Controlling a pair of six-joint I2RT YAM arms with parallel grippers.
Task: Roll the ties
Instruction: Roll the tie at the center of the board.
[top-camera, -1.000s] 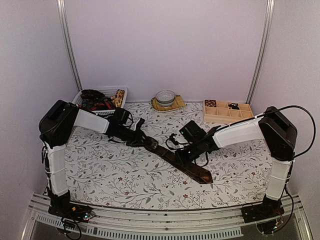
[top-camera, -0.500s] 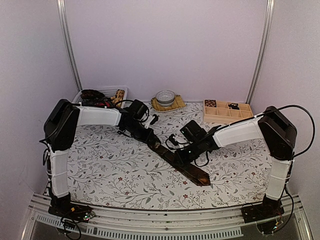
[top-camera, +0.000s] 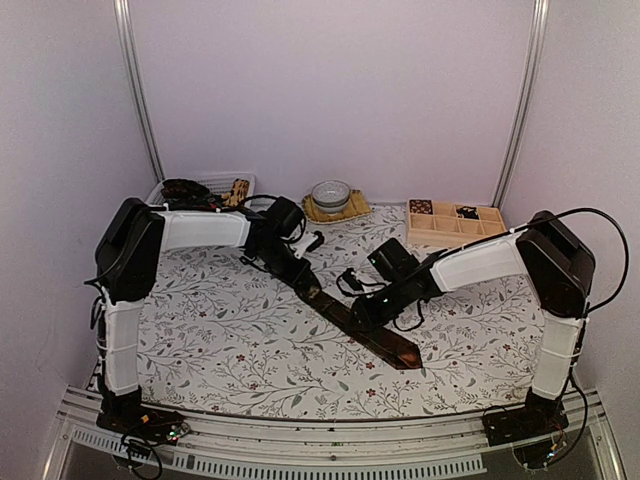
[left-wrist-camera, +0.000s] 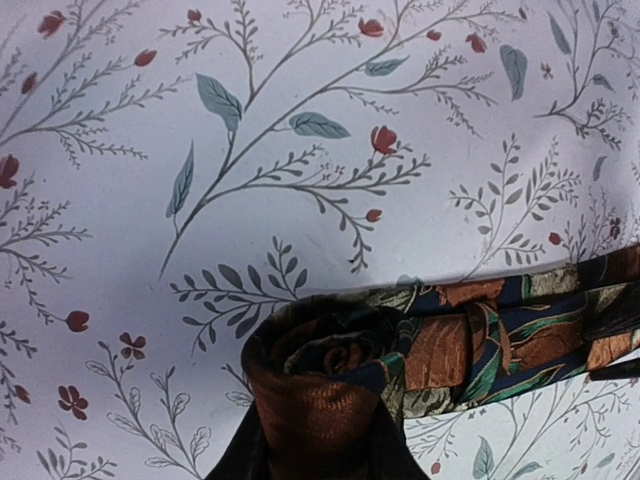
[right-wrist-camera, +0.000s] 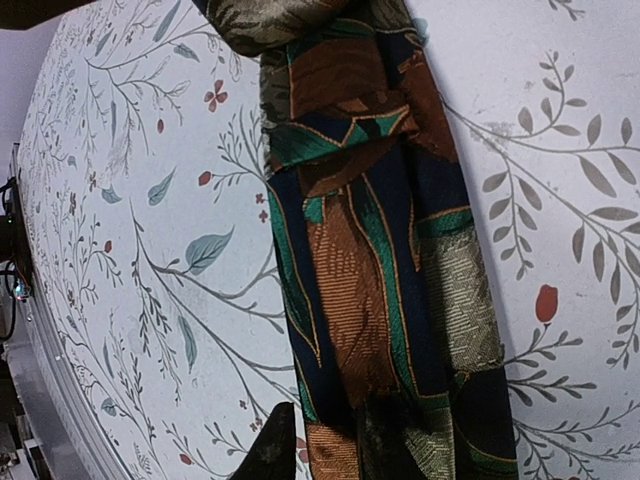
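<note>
The tie (top-camera: 385, 338) is lying on the flowered tablecloth (top-camera: 220, 330), stretching diagonally between the 2 grippers. Its narrow end is sitting at the left gripper (top-camera: 293, 268), and its broad pointed end is trailing out past the right gripper (top-camera: 362, 312) toward the arms' bases.

In the left wrist view the narrow end is sitting wound into a small roll (left-wrist-camera: 320, 375) of several turns, right between that gripper's jaws. The jaws are standing only narrowly apart and appear to be pinching the roll from both sides. The unrolled length is leaving the roll toward this gripper's right, and it is creasing and doubling over itself there instead of lying flat.

The right gripper is sitting low over the middle of the tie. 2 dark fingertips are showing, 1 just beside the fabric's edge and 1 over the fabric, but I cannot tell whether the jaws are pinching the tie, pressing on it or standing free of it.

Judging from this, the rolling is only beginning, since most of the length is lying unrolled. To do it well, the left gripper should be keeping a firm pinch and turning the roll toward the right gripper so each new turn lands squarely on the last. The right gripper should be holding the strip straight and lightly taut just ahead of the roll. The creased stretch needs smoothing first, or the roll is likely to cone out sideways. The weave looks smooth, so a slack grip could let the turns spring open.
</note>
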